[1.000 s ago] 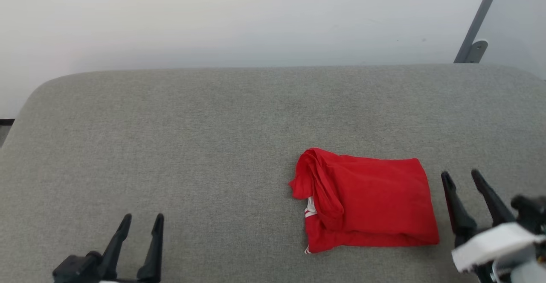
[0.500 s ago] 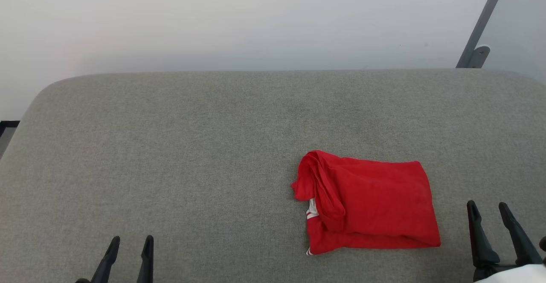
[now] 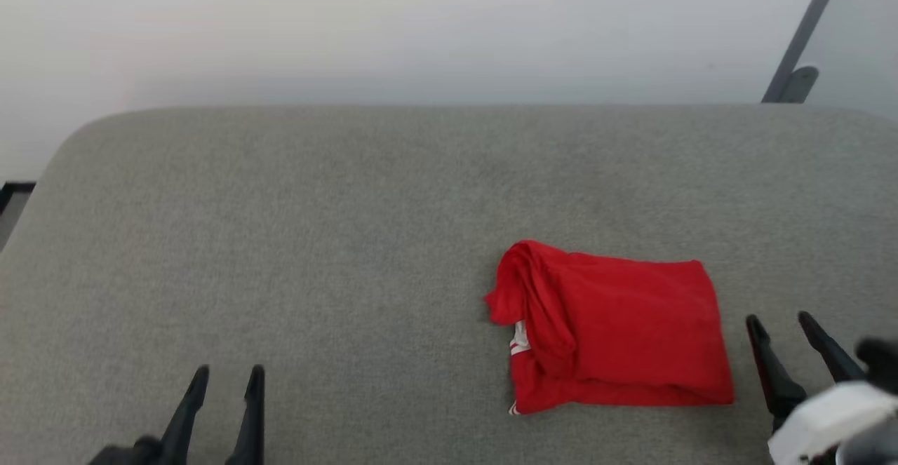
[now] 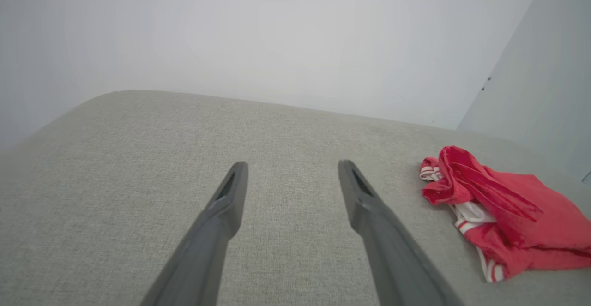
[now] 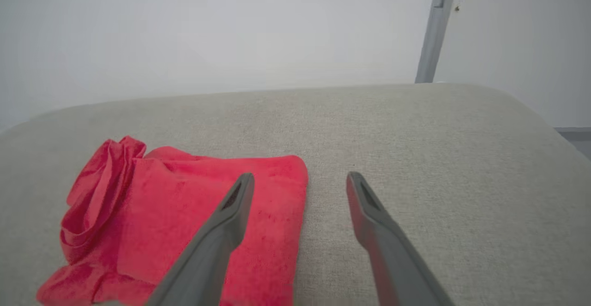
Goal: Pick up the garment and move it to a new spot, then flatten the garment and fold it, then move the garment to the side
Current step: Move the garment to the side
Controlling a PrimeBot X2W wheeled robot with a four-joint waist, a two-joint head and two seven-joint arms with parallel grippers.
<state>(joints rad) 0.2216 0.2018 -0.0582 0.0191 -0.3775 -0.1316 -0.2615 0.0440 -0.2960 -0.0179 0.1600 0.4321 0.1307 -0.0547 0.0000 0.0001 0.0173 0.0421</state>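
right gripper (image 3: 780, 319): jaws wide, empty, just beside the garment (image 3: 617, 332), which lies folded right of centre near the front edge of the grey cushion (image 3: 351, 226). left gripper (image 3: 230, 370): jaws wide, empty, well apart from it. risk: pinching only the top layer would likely undo the fold; the bunched left end may drag.

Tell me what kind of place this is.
Probably a bare indoor test space: a grey upholstered surface before a plain white wall, a grey metal post at the right, and one folded red garment.
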